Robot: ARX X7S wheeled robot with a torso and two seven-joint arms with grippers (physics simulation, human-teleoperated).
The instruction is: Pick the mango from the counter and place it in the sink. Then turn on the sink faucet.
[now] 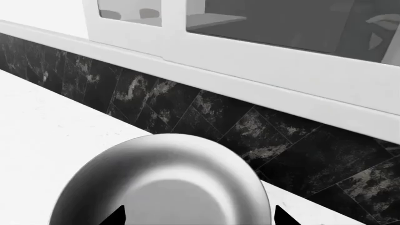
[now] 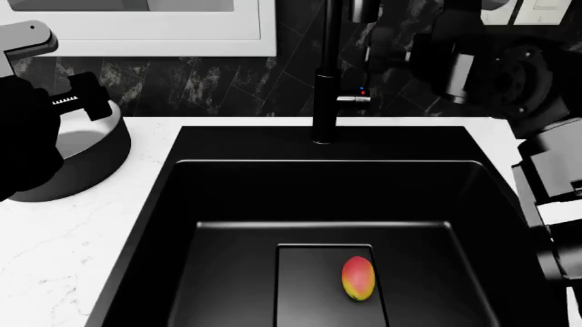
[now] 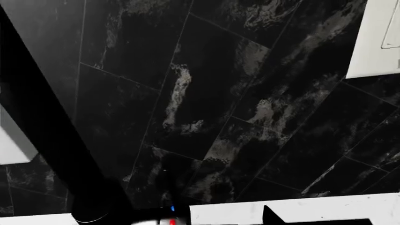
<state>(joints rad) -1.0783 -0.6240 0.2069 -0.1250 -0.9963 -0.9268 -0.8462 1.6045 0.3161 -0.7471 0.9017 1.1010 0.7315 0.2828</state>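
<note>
The mango lies on the drain plate in the floor of the black sink; neither gripper touches it. Behind the basin rises the black sink faucet, with its chrome lever marked red and blue. My right arm reaches in beside the faucet's top. In the right wrist view the faucet column and the lever's marks sit just ahead of my right gripper, which is open. My left gripper is open above the grey pot.
The round grey pot stands on the white counter left of the sink. A dark marbled backsplash and a white window frame close off the back. My right arm fills the space right of the basin.
</note>
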